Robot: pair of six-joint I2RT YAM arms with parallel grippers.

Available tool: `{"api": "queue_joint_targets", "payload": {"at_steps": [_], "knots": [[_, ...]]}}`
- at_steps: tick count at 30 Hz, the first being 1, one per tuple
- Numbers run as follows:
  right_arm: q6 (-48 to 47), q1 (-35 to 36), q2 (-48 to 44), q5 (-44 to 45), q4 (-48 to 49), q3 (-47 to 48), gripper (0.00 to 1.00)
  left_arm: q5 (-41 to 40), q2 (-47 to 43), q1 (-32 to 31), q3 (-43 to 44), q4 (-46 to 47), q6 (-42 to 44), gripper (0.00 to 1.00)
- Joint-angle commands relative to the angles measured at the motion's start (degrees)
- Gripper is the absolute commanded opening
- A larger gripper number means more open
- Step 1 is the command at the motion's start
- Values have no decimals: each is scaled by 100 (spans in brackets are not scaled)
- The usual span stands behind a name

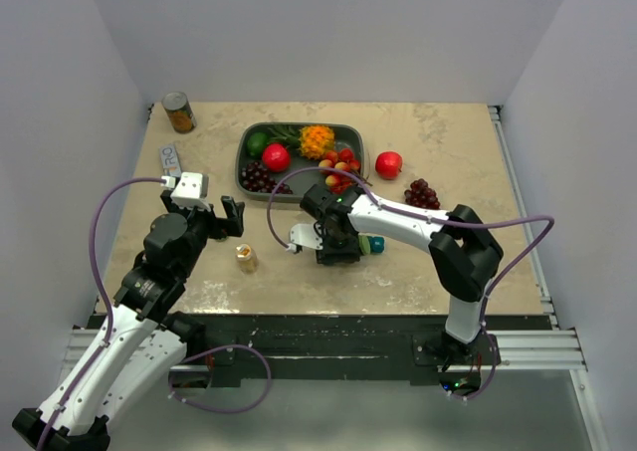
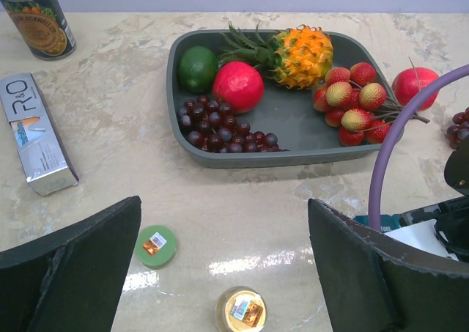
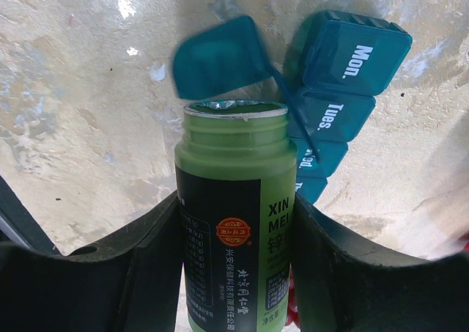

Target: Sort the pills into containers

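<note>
Plain pale walls (image 1: 328, 33) enclose a beige marbled table (image 1: 458, 152) on three sides, its glossy top catching bright glare.

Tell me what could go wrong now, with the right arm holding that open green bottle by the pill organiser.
1. Only one lid shows open; the Mon. cell and Tues. cell are shut, so pills poured from the green bottle in the right gripper may bounce onto the table.
2. The bottle's rim sits close to that lid and could shove the organiser, which the open left gripper isn't steadying.
</note>
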Motion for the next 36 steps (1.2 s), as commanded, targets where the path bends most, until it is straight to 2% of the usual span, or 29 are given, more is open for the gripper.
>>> {"api": "queue_joint_targets", "payload": {"at_steps": [1, 36], "knots": [[-7, 24, -64, 18, -119, 260, 0, -77, -52, 44, 58, 120, -47, 100], [46, -126, -634, -491, -93, 93, 0, -7, 1, 44, 32, 173, -39, 100]]}}
